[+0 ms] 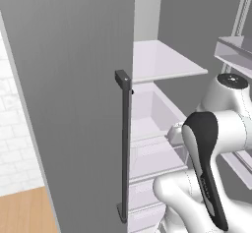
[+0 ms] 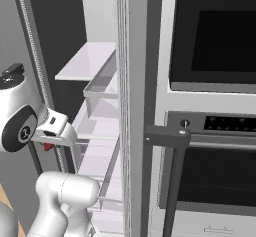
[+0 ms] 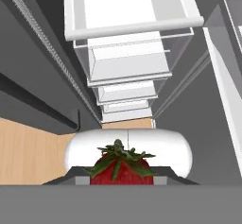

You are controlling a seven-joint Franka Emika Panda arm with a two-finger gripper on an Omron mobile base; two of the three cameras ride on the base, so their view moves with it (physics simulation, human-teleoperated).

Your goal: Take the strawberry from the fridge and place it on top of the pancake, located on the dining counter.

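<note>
Currently the gripper is closed on the small red strawberry with a green leafy crown, which sits between the two dark finger tips at the bottom of the hand view. In the right base view a speck of red shows beneath the hand, just outside the fridge opening.

Progress, as a judgement: the pick appears complete, since the fruit is held clear of the shelves. The carry to the dining counter and the placement on the pancake remain to be done.

The tall matte grey fridge stands open. Its white shelf and the clear drawers lie directly ahead of the hand. The left door carries a long dark vertical bar handle close beside the white arm. The right door stands edge-on next to the arm, with door bins projecting inward.

Obstructions: both open doors flank the arm closely. A built-in dark oven and its bar handle stand just beyond the right door. Withdrawal probably calls for a straight retreat between the doors.
</note>
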